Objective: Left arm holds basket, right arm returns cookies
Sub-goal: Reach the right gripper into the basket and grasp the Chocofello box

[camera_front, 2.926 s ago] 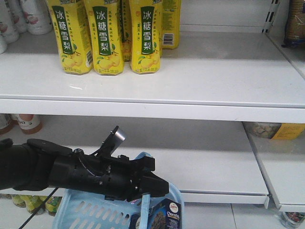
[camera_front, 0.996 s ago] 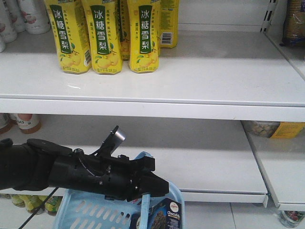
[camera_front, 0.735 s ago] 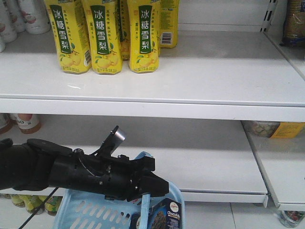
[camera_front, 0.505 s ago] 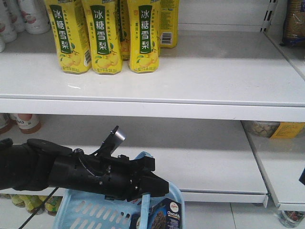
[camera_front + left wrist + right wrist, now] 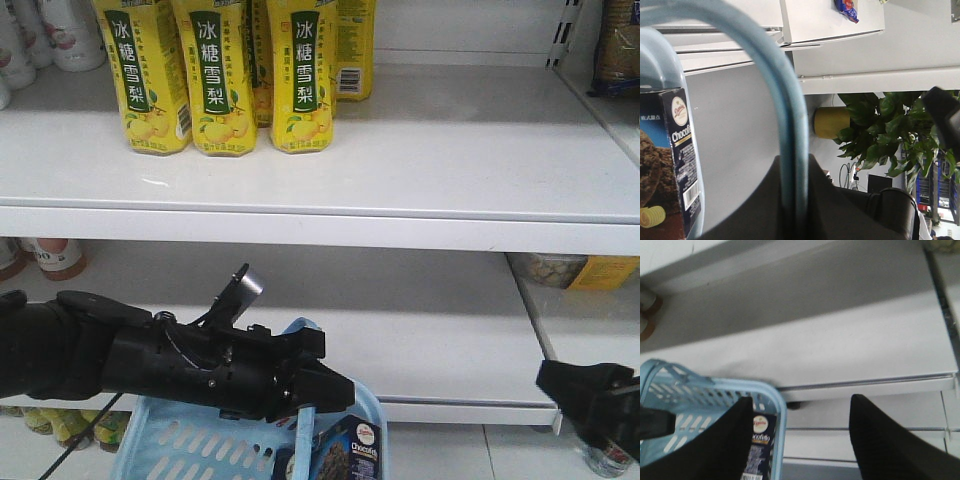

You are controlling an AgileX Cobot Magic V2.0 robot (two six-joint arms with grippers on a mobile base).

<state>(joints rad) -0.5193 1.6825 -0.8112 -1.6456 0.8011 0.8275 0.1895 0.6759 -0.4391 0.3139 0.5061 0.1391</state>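
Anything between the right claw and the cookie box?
Nothing visible. The open right claw has open air to the cookie box at the near end of the basket; the handle, in the left claw, runs behind it.

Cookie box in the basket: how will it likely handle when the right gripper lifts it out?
The cookie box looks like a printed flat-sided carton, so probably stiff enough to pinch but crushable. Its smooth faces may be slightly slippery. It stands upright against the basket wall, so a nudge could tip it.

Yellow drink bottles (image 5: 215,75) stand in a row on the upper white shelf (image 5: 450,150).
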